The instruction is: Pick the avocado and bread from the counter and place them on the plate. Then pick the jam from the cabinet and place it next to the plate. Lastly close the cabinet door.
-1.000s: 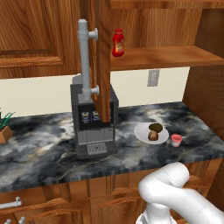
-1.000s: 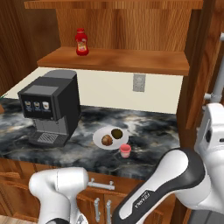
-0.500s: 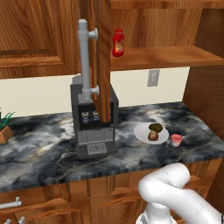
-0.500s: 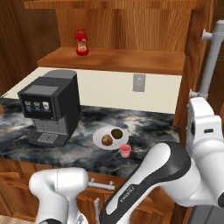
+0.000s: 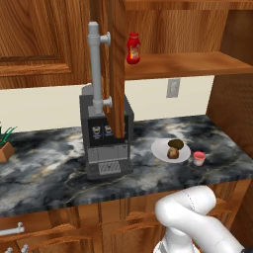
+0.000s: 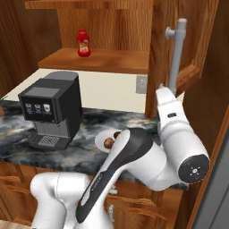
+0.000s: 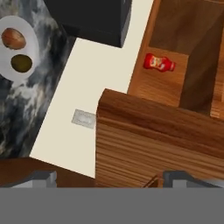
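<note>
Avocado (image 5: 175,144) and bread (image 5: 172,153) on plate (image 5: 160,150) — jam (image 5: 199,158) beside.

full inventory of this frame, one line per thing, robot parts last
plate: 1, white, on counter right of coffee machine
avocado: 1, dark olive, on plate
bread: 1, brown, on plate
jam: 1, pink-red, on counter beside plate
red bottle: 1, on cabinet shelf
coffee machine: 1, black-grey, on counter
counter: 1, dark marble
cabinet doors: 2, reddish-brown, open
wall outlet: 1, pale
plant: 1, green, counter's left edge
fingers: 2, dark, apart, near the door
</note>
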### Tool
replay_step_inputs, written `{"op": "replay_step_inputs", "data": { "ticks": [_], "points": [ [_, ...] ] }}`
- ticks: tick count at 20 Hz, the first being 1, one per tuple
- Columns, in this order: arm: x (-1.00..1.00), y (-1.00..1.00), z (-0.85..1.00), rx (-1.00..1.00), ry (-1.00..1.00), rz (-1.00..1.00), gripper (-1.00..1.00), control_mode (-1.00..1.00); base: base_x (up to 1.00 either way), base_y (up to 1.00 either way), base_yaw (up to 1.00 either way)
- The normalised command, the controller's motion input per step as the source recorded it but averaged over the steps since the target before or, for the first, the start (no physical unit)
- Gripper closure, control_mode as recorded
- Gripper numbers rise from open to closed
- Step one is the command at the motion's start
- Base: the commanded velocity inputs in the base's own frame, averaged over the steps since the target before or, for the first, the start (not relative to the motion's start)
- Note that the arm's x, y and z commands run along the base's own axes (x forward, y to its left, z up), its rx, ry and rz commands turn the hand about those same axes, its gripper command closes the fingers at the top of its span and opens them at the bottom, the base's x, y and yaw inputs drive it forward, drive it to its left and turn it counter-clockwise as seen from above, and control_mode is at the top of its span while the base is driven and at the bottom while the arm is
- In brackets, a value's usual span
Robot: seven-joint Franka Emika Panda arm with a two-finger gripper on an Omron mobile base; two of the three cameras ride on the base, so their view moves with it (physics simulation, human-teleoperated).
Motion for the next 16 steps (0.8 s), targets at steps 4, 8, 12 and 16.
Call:
{"op": "replay_step_inputs", "data": {
  "ticks": [4,8,12,16],
  "points": [
    [0.88,1.0,0.0,-0.14,0.0,-0.04,-1.0,-1.0,0.0,0.0,0.0],
    [1.0,0.8,-0.02,-0.1,0.0,-0.01,-1.0,-1.0,0.0,0.0,0.0],
    [1.0,0.23,-0.04,-0.04,0.0,0.0,-1.0,-1.0,0.0,0.0,0.0],
    [1.0,0.08,-0.06,-0.05,0.0,0.0,-1.0,-1.0,0.0,0.0,0.0]
  ]
}}
